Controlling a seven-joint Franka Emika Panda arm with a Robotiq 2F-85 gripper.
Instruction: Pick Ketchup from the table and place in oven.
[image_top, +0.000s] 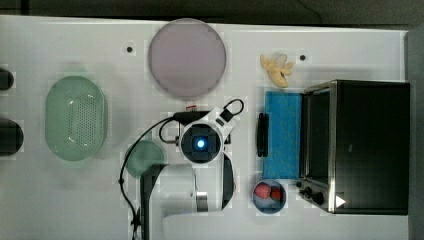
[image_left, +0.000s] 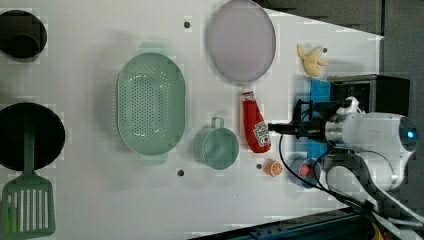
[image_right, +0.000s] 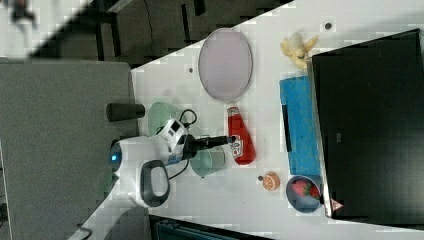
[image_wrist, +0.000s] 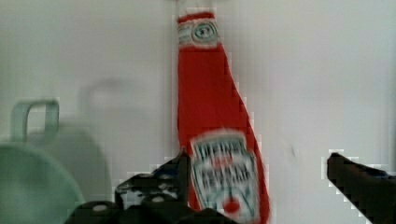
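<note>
Spread wide and holding nothing, my gripper (image_wrist: 254, 179) hovers above the labelled belly of the ketchup (image_wrist: 215, 126), which lies flat on the table (image_left: 100, 200) between the purple plate (image_left: 241, 40) and the orange slice (image_left: 273, 168). It looks like light, squeezable, slick plastic, so I'd clamp gently across the label.

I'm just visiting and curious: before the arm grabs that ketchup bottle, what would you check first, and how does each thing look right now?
1. Jaws open wide enough: ok; the gripper stands open.
2. Jaws on both sides of the ketchup: not yet, still above it, seen in the wrist view.
3. Low enough to close on it: not yet.
4. Bottle lying free on the table: ok; the green cup and orange slice sit apart from it.
5. Oven door open: ok, blue inner face up.
</note>
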